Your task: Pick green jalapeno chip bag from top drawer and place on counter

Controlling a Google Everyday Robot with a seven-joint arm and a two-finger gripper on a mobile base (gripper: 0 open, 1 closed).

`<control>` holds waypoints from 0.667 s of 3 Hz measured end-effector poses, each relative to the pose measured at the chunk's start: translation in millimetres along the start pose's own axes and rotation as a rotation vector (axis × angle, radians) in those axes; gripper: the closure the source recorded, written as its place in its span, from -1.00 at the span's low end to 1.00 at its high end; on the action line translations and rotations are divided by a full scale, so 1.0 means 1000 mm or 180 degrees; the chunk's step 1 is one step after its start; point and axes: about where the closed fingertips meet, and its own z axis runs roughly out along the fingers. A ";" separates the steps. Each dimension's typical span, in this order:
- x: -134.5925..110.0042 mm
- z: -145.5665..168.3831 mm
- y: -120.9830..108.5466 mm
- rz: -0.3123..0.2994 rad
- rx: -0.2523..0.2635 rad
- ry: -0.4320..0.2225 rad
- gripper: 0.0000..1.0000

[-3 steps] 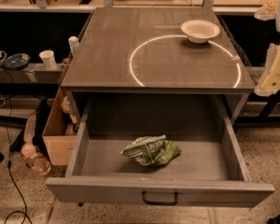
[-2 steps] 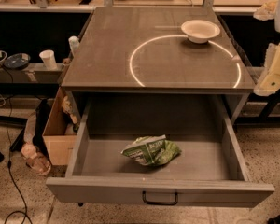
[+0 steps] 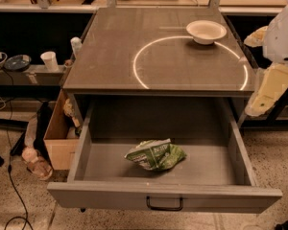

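Note:
The green jalapeno chip bag [image 3: 156, 154] lies crumpled on the floor of the top drawer [image 3: 163, 197], near its middle. The drawer is pulled fully out below the counter [image 3: 158, 47], which carries a thin white circle line. My gripper [image 3: 252, 73] hangs at the right edge of the view, beside the counter's right side and above the drawer's right wall. Its two cream fingers [image 3: 269, 87] stand apart and hold nothing. It is well to the right of the bag and higher than it.
A white bowl [image 3: 206, 31] sits on the counter at the back right, on the circle line. A brown cardboard box [image 3: 60, 138] stands on the floor left of the drawer. A side shelf at left holds a paper cup [image 3: 49, 60] and a bottle [image 3: 76, 46]. Cables lie on the floor at left.

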 end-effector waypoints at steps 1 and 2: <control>0.000 0.024 0.012 0.0031 -0.0159 -0.0036 -1.00; -0.001 0.045 0.023 0.0061 -0.0274 -0.0031 -1.00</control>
